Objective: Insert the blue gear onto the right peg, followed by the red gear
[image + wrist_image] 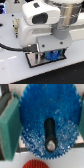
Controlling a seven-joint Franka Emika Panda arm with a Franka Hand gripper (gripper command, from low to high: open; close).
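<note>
In the wrist view the blue gear (40, 114) fills the middle, and the dark right peg (50, 134) stands through its centre hole. My gripper (45, 129) holds the gear's rim between its teal fingers (9, 129), one on each side and both touching the teeth. The red gear (35, 164) lies on the table just beyond the plate's edge, only partly in view. In the exterior view the gripper (48, 51) is low over the white black-edged plate (36, 62), with the blue gear (51, 55) showing between the fingers. The shorter pin is hidden in the wrist view.
The arm's white body (45, 22) fills most of the exterior view. A black cable (12, 47) runs in from the exterior view's left. White tabletop (15, 70) surrounds the plate.
</note>
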